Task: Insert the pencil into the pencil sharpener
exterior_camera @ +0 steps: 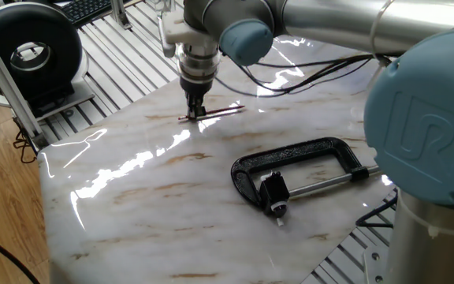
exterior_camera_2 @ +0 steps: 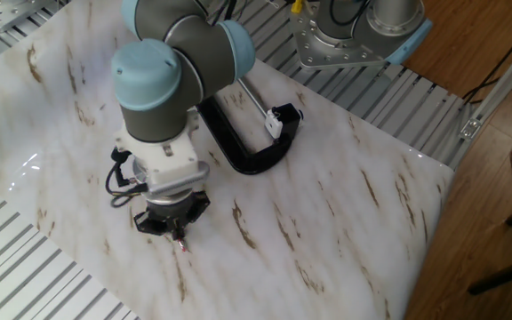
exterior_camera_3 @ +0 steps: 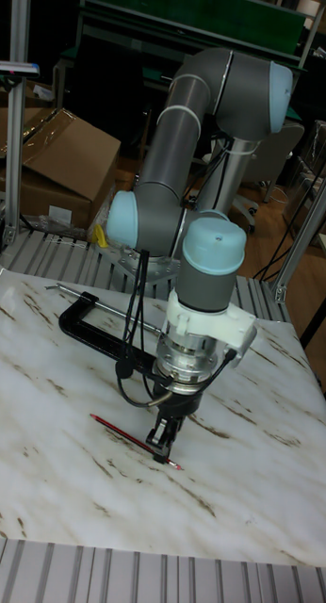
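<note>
Lying almost level just above the white marble-patterned tabletop (exterior_camera: 132,197), the thin, straight dark-red pencil (exterior_camera: 221,110) is pinched near one end by the robot's black two-finger gripper (exterior_camera: 195,111), whose fingers are pressed against its shaft. In the tall fixed view most of the pencil's length sticks out to one side of the fingers, with only a short stub past them on the other side. Whether it has fully left the table I cannot tell; its shadow sits close beneath it.

Such a pencil should be light and stiff, so weight is no worry, but its narrow, smooth shaft may twist or slide between flat pads. Held this far off its middle, the long free end could swing when the arm turns. A hold nearer the middle would be steadier, though the present one leaves plenty of shaft free to push into a hole. The point, if sharpened, is likely brittle.

Well apart from the pencil lies the large black C-shaped metal clamp (exterior_camera: 306,158) with its silver screw rod (exterior_camera: 325,185). The small black boxy pencil sharpener (exterior_camera: 273,189) sits at the rod's end, inside the clamp's opening; which way its hole faces is too small to read.

Beyond the tabletop are ribbed metal slats (exterior_camera: 124,55) and a round black fan-like device (exterior_camera: 30,47).
</note>
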Controlling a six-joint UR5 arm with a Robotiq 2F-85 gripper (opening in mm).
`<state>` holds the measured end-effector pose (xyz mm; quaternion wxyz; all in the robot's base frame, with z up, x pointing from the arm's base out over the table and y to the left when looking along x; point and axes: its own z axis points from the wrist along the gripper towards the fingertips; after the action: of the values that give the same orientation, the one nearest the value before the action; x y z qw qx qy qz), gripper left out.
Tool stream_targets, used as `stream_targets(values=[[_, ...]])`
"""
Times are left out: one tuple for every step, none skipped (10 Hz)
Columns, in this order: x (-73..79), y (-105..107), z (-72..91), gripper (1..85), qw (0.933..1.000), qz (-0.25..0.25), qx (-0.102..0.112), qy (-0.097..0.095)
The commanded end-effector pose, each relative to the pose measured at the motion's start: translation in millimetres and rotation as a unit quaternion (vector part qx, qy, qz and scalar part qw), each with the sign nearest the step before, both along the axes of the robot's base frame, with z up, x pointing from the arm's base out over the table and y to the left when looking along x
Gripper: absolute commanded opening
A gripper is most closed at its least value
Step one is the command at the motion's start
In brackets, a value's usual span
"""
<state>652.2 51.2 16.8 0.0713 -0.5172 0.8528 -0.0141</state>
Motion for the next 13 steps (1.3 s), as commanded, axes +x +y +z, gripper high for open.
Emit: stream_targets(values=[[16.4,-26,38.4,1.0,0.9976,-0.068,-0.014,0.003],[16.8,-30,50.0,1.0,0.9919,-0.126,-0.011,0.017],[22.0,-39,60.1,1.0,0.9845,-0.173,-0.022,0.02],[31.2,-49,67.9,1.0,0.967,-0.252,-0.032,0.017],[33.3,-43,65.8,1.0,0.944,-0.329,-0.009,0.03],[37.8,-33,60.5,1.0,0.92,-0.39,0.02,0.039],[43.9,-36,55.0,1.0,0.9014,-0.431,0.025,0.038],[50.9,-35,53.3,1.0,0.8809,-0.471,0.038,0.032],[55.3,-36,53.8,1.0,0.8753,-0.481,0.042,0.024],[57.3,-37,54.0,1.0,0.8718,-0.488,0.043,0.019],[54.6,-45,53.8,1.0,0.8703,-0.492,0.026,0.016],[46.7,-47,53.1,1.0,0.8636,-0.503,0.016,0.027],[42.8,-43,52.7,1.0,0.8545,-0.518,0.021,0.037]])
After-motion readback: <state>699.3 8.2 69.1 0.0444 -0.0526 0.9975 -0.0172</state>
